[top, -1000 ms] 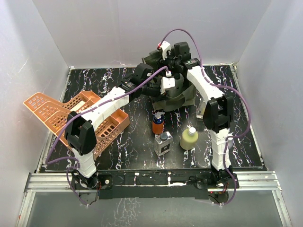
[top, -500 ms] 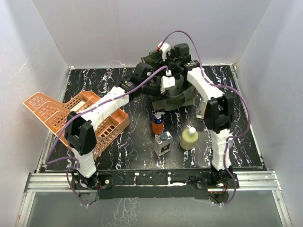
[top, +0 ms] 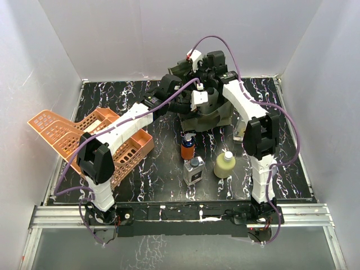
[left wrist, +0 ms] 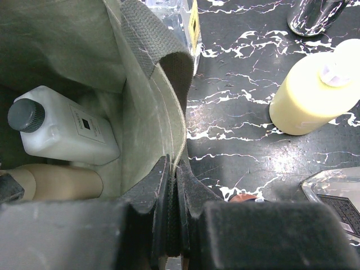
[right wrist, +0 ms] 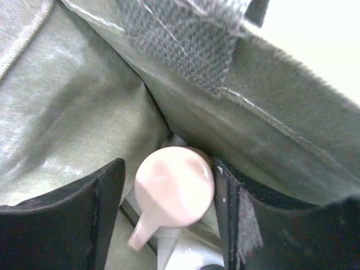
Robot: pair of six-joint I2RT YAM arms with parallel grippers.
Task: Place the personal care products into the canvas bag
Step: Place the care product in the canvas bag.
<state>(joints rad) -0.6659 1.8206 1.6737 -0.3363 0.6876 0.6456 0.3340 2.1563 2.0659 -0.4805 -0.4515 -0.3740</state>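
The olive canvas bag [top: 207, 119] stands at the back middle. My left gripper [left wrist: 172, 169] is shut on its rim [left wrist: 169, 84], holding it open; it shows in the top view [top: 188, 107]. Inside lie a white bottle with a grey cap [left wrist: 67, 135] and a tan bottle [left wrist: 56, 183]. My right gripper [right wrist: 169, 194] is down inside the bag, jaws open around a pale pink pump head [right wrist: 171, 185], the left finger apart from it. On the table stand the orange bottle [top: 187, 147], the square clear bottle [top: 194, 170] and the yellow-green pump bottle [top: 224, 164].
Orange lattice baskets [top: 67, 132] sit at the left under my left arm. A clear glassy object [top: 241, 133] stands by the right arm, right of the bag. Both wrists crowd over the bag's mouth. White walls close in the table on three sides.
Almost nothing. The right arm's elbow has shifted slightly right and the bag's fabric has settled a little; the left gripper keeps its hold on the rim.
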